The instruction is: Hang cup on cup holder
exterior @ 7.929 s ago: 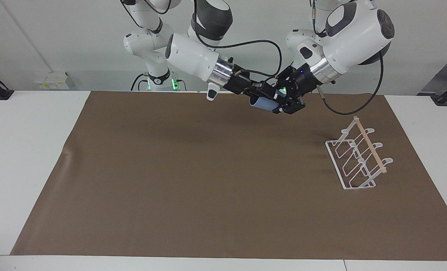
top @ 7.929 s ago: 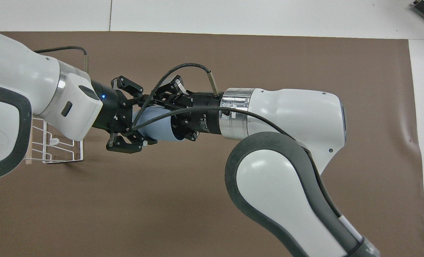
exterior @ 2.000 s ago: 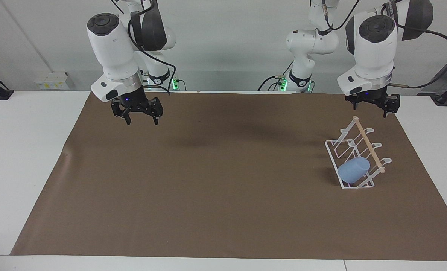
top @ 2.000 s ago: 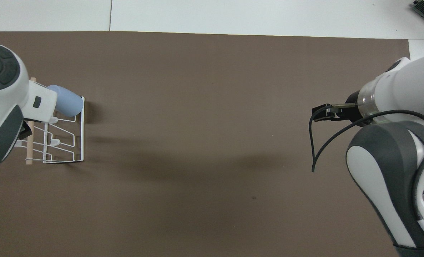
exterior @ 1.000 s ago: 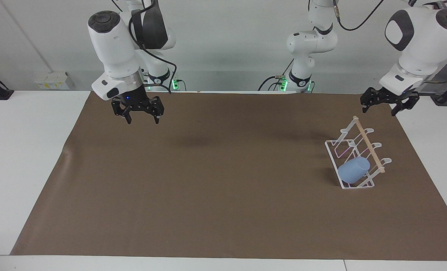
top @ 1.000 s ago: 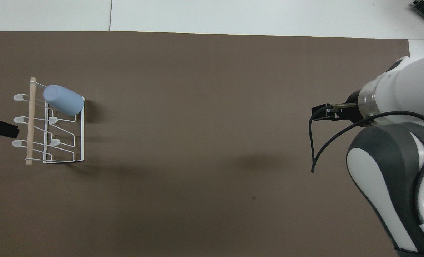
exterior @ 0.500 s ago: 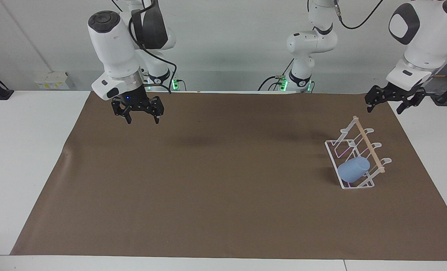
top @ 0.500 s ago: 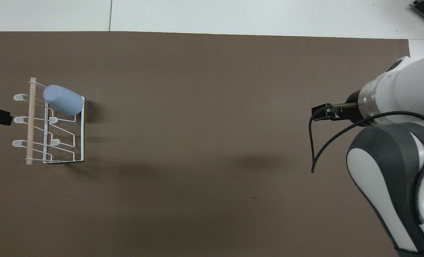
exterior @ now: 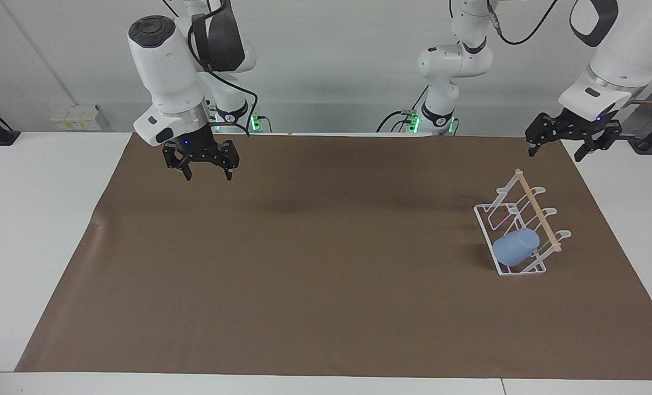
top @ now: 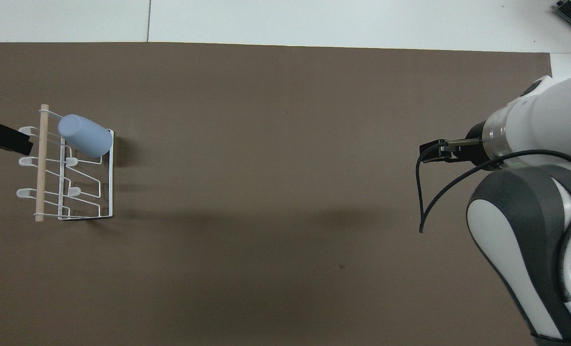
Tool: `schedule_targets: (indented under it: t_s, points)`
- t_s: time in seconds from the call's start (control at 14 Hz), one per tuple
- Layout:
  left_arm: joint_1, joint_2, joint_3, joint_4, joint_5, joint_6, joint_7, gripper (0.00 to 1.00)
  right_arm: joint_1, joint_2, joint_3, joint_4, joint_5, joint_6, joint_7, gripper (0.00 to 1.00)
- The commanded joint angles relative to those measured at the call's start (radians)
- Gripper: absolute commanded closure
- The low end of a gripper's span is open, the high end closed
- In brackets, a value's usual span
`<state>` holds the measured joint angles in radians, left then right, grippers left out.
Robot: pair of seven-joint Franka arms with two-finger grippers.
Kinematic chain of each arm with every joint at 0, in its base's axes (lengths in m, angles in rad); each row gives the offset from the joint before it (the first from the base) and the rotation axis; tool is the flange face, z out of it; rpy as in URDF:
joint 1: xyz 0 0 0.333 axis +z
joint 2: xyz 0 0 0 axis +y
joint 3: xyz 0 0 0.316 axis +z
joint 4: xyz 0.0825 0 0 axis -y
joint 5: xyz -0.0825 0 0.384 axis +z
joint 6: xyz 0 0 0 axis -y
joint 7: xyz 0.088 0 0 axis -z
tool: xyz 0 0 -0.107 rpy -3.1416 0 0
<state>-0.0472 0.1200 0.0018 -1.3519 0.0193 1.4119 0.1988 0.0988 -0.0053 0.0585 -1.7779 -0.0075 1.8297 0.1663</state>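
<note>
Brown paper (exterior: 315,263) is spread over most of the white worktop (exterior: 35,230), with a pale wall seen at the robots' end. Toward the left arm's end of the worktop, the cup holder (exterior: 523,230) is stood on the paper. The cup (exterior: 516,247) is seen hung mouth-down and tilted on the prong at the rack's end farthest from the robots, just below the wooden dowel (exterior: 538,210). The left hand (exterior: 572,144) is held in the air over the paper's edge, clear of the rack, its fingers spread apart and nothing gripped. The right hand (exterior: 205,164) is held over the paper at the right arm's end, fingers likewise apart and empty.
</note>
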Motion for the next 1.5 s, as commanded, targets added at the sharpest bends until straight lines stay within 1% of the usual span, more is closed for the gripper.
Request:
schedule_targets:
  t_s: [0.0, 0.14, 0.43, 0.57, 0.71, 1.14, 1.43]
  points:
    - [0.007, -0.060, 0.020, -0.064, -0.029, -0.030, -0.065, 0.00, -0.005, -0.013, 0.007, -0.011, -0.005, 0.019, 0.001, 0.00]
    - [0.007, -0.089, 0.023, -0.117, -0.025, -0.021, -0.067, 0.00, -0.005, -0.013, 0.007, -0.011, -0.005, 0.019, 0.001, 0.00]
    - [0.009, -0.108, 0.023, -0.153, -0.025, -0.010, -0.067, 0.00, -0.007, -0.013, 0.007, -0.011, -0.005, 0.019, -0.001, 0.00]
    - [0.015, -0.137, 0.023, -0.217, -0.025, 0.034, -0.068, 0.00, -0.007, -0.013, 0.007, -0.011, -0.005, 0.019, -0.001, 0.00]
    - [0.017, -0.155, 0.023, -0.257, -0.025, 0.073, -0.067, 0.00, -0.007, -0.013, 0.007, -0.011, -0.003, 0.019, -0.001, 0.00]
    - [0.027, -0.154, 0.021, -0.262, -0.032, 0.153, -0.062, 0.00, -0.007, -0.013, 0.007, -0.011, -0.005, 0.019, 0.001, 0.00]
    - [0.029, -0.151, 0.021, -0.254, -0.032, 0.162, -0.059, 0.00, -0.007, -0.013, 0.007, -0.011, -0.005, 0.019, 0.001, 0.00]
